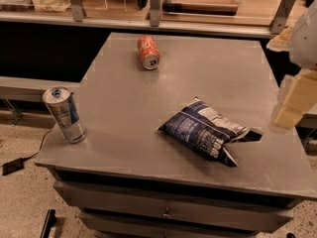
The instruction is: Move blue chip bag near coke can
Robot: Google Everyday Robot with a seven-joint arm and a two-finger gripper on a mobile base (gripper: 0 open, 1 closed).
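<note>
Blue chip bag [205, 130] lies near the table's [124, 113] front-right edge.
The coke can [148, 52] lies on its side well apart near the rear edge, bare tabletop between them. The gripper [292, 103] hangs just past the right edge; its grip cannot be told.

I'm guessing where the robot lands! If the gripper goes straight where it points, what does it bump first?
Probably the gray tabletop just right of the blue chip bag. The gripper hangs by the table's right edge, pointing down and slightly left. Depth is unclear; it might clip the bag.
</note>
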